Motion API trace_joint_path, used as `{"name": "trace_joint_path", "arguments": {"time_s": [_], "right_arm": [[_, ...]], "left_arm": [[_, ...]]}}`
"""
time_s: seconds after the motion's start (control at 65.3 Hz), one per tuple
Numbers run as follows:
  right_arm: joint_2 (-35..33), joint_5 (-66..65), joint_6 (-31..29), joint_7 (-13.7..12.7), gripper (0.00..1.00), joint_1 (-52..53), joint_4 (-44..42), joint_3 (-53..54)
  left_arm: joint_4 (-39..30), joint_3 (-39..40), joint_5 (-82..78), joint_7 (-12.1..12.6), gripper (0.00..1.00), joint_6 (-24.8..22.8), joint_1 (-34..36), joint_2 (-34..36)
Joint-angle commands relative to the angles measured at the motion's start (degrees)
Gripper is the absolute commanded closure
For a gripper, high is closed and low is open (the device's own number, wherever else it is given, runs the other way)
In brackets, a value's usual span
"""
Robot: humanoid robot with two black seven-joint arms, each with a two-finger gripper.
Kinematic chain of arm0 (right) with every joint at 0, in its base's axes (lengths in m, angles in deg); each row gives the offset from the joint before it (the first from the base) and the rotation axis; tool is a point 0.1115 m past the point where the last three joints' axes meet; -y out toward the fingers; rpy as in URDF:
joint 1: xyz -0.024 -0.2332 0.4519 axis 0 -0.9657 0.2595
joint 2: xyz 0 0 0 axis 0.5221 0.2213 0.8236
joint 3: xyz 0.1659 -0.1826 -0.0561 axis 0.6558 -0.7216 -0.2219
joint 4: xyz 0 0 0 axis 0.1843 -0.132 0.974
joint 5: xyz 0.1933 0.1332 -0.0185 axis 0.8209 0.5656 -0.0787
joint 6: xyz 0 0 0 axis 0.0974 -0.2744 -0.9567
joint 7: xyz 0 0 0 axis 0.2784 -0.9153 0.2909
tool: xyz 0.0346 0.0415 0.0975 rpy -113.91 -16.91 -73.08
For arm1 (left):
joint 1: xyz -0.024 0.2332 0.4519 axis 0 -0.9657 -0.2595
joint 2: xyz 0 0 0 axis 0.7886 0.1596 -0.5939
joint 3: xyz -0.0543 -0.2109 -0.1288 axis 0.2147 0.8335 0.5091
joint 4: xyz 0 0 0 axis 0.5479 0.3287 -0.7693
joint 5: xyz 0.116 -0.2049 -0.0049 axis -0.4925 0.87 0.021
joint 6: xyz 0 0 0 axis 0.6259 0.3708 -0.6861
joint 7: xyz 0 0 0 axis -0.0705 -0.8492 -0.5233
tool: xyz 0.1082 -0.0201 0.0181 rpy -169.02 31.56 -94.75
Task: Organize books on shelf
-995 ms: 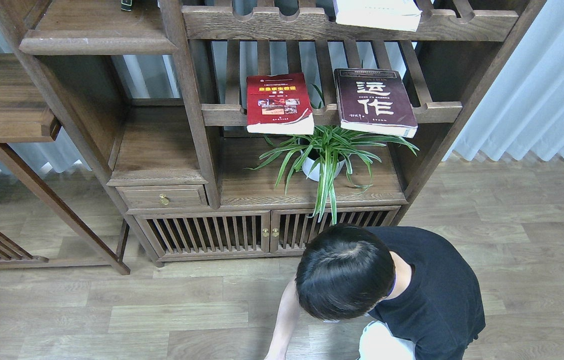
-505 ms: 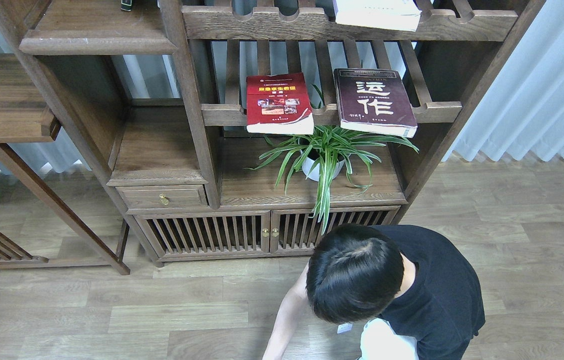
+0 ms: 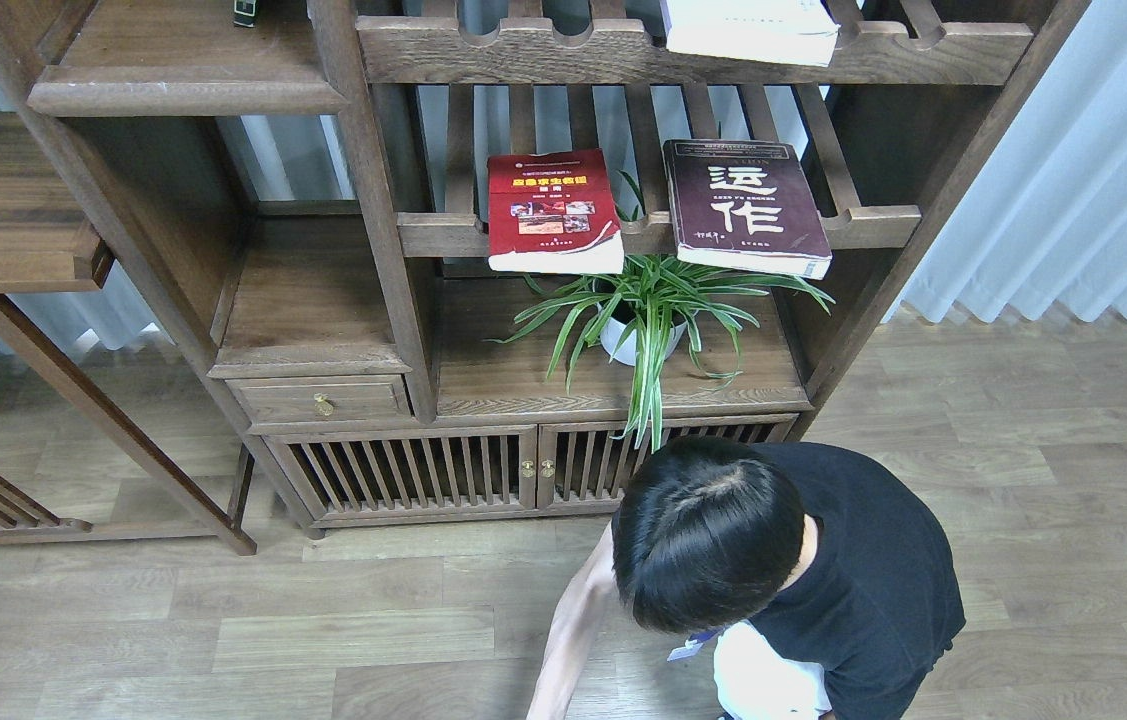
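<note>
Neither pincer is in view, so their state cannot be told; the red book (image 3: 551, 212) and maroon book (image 3: 745, 205) overhang the slatted rack (image 3: 653, 232), the white book (image 3: 751, 28) lies above; a person (image 3: 773, 580) crouching below risks being struck.

Dark wooden cabinet (image 3: 373, 300), pale curtains (image 3: 1073, 170), wood-plank floor (image 3: 223, 620).

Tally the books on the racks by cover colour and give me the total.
Red: 1, the red book on the middle slatted rack
Dark maroon: 1, the maroon book beside it on the same rack
White: 1, the white book on the top rack
Total: 3 books
</note>
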Motion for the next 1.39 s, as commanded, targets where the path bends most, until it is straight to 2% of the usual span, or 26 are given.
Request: {"name": "trace_joint_path", "arguments": {"time_s": [0.0, 1.378], "right_arm": [[0.0, 0.0, 0.0, 0.0, 0.01, 0.0, 0.0, 0.0], [0.0, 0.0, 0.0, 0.0, 0.01, 0.0, 0.0, 0.0]], "left_arm": [[5.4, 0.0, 0.0, 0.0, 0.0, 0.0, 0.1, 0.0], [5.4, -0.1, 0.0, 0.0, 0.0, 0.0, 0.0, 0.0]]}}
